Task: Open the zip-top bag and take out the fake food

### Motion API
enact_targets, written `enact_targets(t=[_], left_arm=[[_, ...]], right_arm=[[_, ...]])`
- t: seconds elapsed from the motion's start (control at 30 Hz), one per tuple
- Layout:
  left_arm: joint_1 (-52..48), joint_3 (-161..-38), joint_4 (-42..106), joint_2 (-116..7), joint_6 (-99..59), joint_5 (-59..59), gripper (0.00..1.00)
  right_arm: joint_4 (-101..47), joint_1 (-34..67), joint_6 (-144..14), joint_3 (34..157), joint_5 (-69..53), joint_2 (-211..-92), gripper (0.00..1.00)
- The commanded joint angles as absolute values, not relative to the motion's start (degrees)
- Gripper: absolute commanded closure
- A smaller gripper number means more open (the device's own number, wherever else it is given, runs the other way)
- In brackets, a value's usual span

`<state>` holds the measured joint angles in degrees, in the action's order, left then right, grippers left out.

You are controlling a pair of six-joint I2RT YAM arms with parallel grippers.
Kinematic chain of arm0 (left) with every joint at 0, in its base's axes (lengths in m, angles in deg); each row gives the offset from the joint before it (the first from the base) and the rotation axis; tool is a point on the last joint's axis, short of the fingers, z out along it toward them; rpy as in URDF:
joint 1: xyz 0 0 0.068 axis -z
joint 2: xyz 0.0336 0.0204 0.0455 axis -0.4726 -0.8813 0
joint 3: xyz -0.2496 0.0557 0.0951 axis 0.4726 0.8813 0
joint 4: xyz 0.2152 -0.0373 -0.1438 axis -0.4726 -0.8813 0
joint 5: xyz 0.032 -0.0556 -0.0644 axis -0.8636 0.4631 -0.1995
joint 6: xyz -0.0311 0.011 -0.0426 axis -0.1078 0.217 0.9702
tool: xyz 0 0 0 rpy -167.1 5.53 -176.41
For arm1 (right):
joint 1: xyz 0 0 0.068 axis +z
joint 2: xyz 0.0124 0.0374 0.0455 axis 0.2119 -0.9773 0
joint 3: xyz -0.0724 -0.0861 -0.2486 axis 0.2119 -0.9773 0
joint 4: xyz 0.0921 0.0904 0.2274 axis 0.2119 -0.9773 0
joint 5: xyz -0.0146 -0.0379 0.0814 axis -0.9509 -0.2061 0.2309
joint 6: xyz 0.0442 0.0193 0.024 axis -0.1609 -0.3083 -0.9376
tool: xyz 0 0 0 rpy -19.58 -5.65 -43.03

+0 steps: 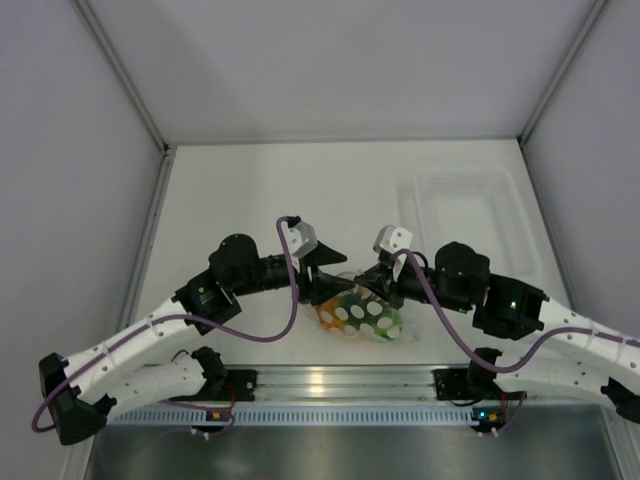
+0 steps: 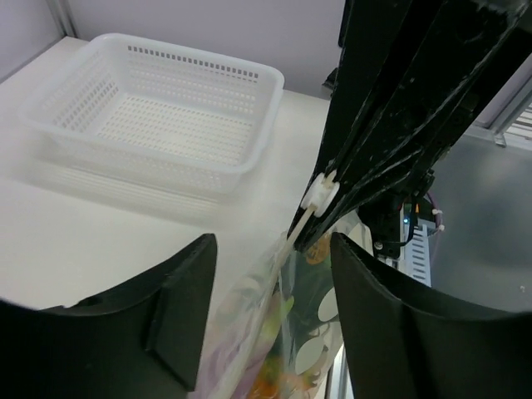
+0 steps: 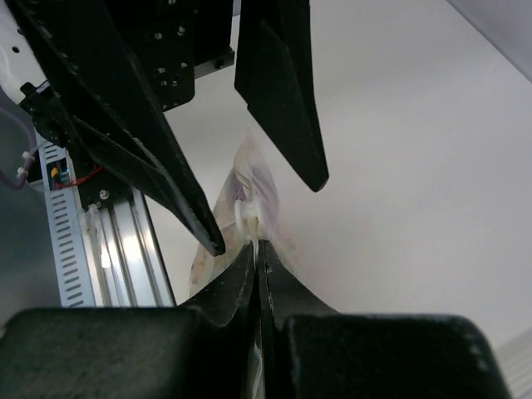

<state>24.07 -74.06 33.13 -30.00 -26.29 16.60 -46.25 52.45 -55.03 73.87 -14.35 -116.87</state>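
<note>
From above, my left gripper and right gripper meet over the zip-top bag, near the front edge of the table, fake food inside; at my left wrist, my fingers stand apart, bag top between them; at my right wrist, my fingers are pinched together on the bag's white zip tab.

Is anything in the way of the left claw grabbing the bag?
Nothing visible. The bag sits with its top between the fingers of the open left gripper; the right gripper pinches its slider just beyond.
</note>
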Motion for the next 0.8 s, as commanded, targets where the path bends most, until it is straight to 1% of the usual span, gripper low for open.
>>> enact_targets(t=[0.0, 0.07, 0.17, 0.2, 0.3, 0.33, 0.4, 0.43, 0.5, 0.57, 0.63, 0.67, 0.77], left_arm=[[24.01, -77.15, 36.83, -29.07, -25.83, 19.44, 0.34], [24.01, -78.64, 36.83, -29.69, -26.44, 19.36, 0.34], [24.01, -79.96, 36.83, -30.83, -27.15, 20.49, 0.38], [24.01, -80.31, 36.83, -31.01, -27.15, 22.5, 0.39], [24.01, -81.02, 36.83, -32.15, -26.36, 25.85, 0.44], [24.01, -81.19, 36.83, -32.33, -26.18, 26.99, 0.48], [24.01, -81.54, 36.83, -33.29, -26.27, 27.35, 0.5], [24.01, -81.72, 36.83, -33.64, -26.53, 28.31, 0.55], [24.01, -81.9, 36.83, -34.17, -26.62, 29.2, 0.56], [24.01, -81.81, 36.83, -34.44, -26.62, 30.51, 0.62], [24.01, -81.37, 36.83, -34.26, -26.53, 30.52, 0.62], [24.01, -81.28, 36.83, -34.09, -26.62, 30.43, 0.67], [24.01, -80.84, 36.83, -34.0, -26.71, 29.64, 0.76]], right_arm=[[-43.73, 51.93, -54.02, 77.29, -12.69, -118.2, 1.0], [-43.9, 51.93, -53.84, 77.55, -12.25, -118.47, 1.0], [-44.17, 51.84, -53.93, 78.08, -11.98, -118.56, 1.0], [-44.17, 51.93, -54.02, 78.08, -11.98, -118.39, 1.0], [-44.17, 51.93, -54.28, 78.17, -11.98, -118.03, 1.0], [-44.08, 51.84, -54.28, 78.34, -11.81, -118.03, 1.0], [-44.34, 51.84, -54.19, 78.52, -11.11, -118.03, 1.0], [-44.26, 51.93, -54.19, 78.61, -10.84, -117.95, 1.0], [-44.43, 51.93, -54.28, 78.69, -10.66, -117.68, 1.0], [-44.34, 51.93, -54.37, 78.61, -10.66, -117.33, 1.0], [-44.52, 51.93, -54.37, 78.61, -11.02, -117.33, 1.0], [-44.78, 51.93, -54.37, 78.61, -11.28, -117.33, 1.0], [-45.04, 51.84, -54.46, 78.7, -11.28, -117.59, 1.0]])
